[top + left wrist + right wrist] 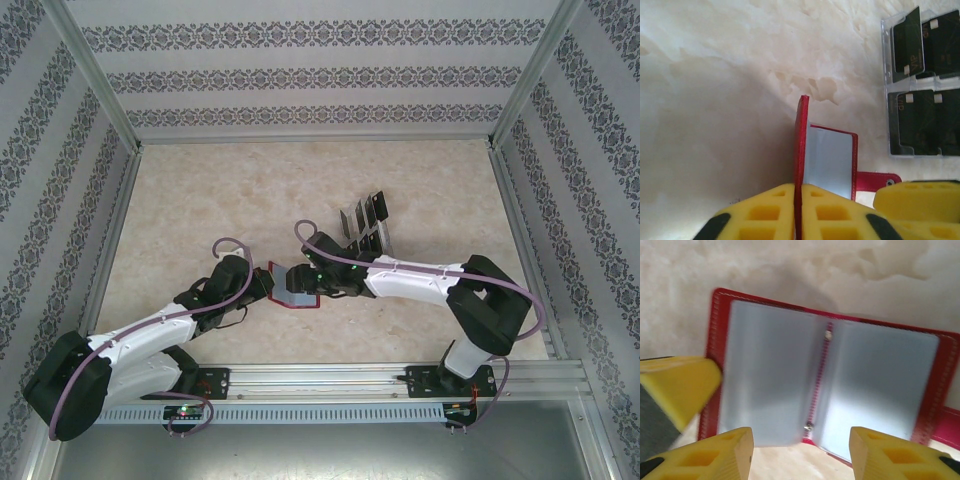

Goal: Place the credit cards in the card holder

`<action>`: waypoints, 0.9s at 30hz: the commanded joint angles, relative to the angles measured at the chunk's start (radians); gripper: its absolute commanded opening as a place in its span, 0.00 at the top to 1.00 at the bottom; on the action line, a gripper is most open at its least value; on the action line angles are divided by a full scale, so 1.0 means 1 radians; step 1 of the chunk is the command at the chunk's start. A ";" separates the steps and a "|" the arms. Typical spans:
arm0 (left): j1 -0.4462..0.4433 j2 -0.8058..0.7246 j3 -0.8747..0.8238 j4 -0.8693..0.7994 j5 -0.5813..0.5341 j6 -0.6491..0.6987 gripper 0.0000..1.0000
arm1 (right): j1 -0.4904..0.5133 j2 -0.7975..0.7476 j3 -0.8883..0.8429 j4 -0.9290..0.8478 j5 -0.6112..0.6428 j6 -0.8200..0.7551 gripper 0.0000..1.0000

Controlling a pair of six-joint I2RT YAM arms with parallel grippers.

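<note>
Red card holder (770, 375) lies open at the middle of the table (220, 200), grey sleeves up. The dark credit cards (920, 120) stand in a clear slotted rack (885, 50) nearby. The left gripper (798, 200) pinches one raised cover; the right gripper (802, 455) hovers above, fingers spread.

Centre: the card holder (775, 370) lies open here. The left gripper (797, 210) is clamped on its raised left cover, and the right gripper (800, 455) hangs just over it with jaws spread, so there is little room between the two.
Far right: a clear rack (365, 225) holding credit cards (907, 45) stands just beyond the right arm and blocks that way.
Far and left table (200, 190): bare marble, open passage.
Edges: patterned walls (60, 150) close off the left, right and far sides, and a metal rail (380, 380) runs along the near edge.
</note>
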 commanded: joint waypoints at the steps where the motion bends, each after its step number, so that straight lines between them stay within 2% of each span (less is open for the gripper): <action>1: -0.016 0.009 0.005 0.051 0.018 -0.007 0.76 | 0.009 0.040 0.030 0.002 -0.024 -0.021 0.45; 6: -0.016 0.009 0.001 0.068 0.021 -0.015 0.59 | 0.020 0.050 0.031 0.008 -0.022 -0.016 0.44; 12: -0.017 -0.032 -0.031 0.141 0.009 -0.036 0.50 | 0.022 0.034 0.013 0.011 -0.013 -0.008 0.43; 19: -0.016 -0.094 -0.077 0.261 -0.010 -0.074 0.47 | 0.024 0.012 -0.010 0.025 0.001 0.010 0.37; 27: -0.017 -0.083 -0.103 0.385 0.020 -0.104 0.46 | 0.004 -0.084 -0.105 -0.003 0.078 0.056 0.36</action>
